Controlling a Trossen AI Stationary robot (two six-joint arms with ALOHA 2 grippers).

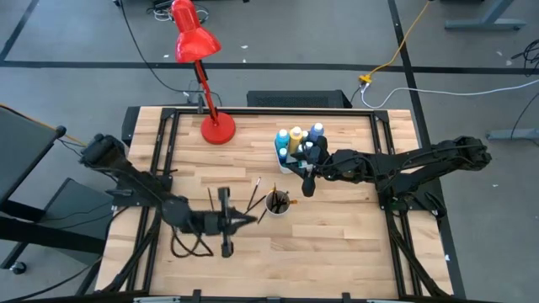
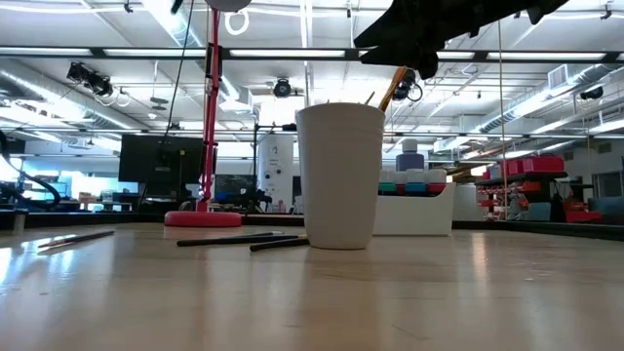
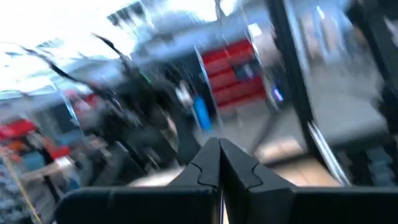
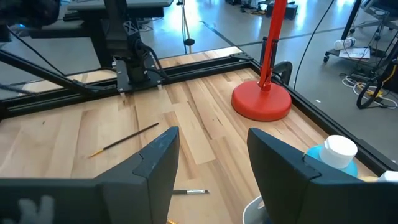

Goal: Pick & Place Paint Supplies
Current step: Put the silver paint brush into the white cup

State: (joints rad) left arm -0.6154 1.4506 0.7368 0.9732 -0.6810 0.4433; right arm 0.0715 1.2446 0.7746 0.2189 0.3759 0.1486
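Cup: white paper cup (image 2: 340, 175) holding brushes, mid-table.
Left gripper (image 1: 250, 220): fingers pressed together, empty, beside cup.
Right gripper (image 1: 308, 185): jaws apart, empty, near paint bottles (image 1: 296, 141).

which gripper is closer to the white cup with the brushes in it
Close call, but the left. The left gripper sits shut just off the white cup, toward the left arm's side. The right gripper hangs open on the other side, between the cup and the paint bottles.
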